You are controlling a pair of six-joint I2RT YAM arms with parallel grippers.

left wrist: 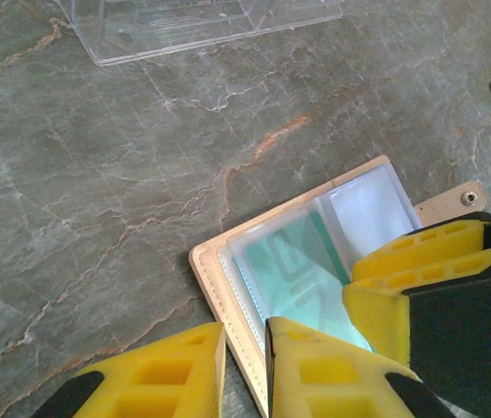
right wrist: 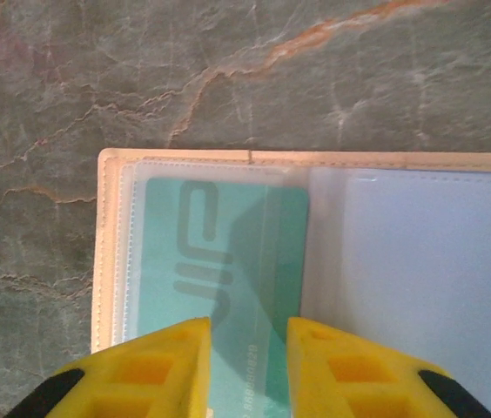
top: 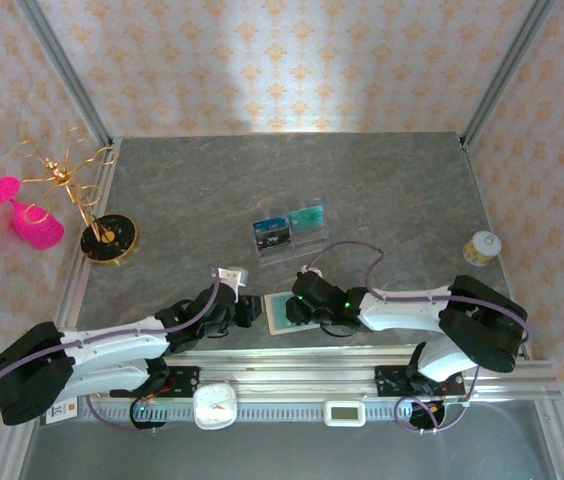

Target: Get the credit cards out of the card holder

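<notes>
Inside the card holder (right wrist: 104, 261) lies a teal card (right wrist: 228, 252).

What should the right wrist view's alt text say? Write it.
Open tan card holder on a grey marbled table, a teal credit card in its left sleeve. The right gripper's yellow fingers, slightly apart, overlap the card's near end.

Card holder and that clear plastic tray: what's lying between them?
Nothing: the left wrist view shows bare marbled tabletop between the card holder and the clear tray.
</notes>
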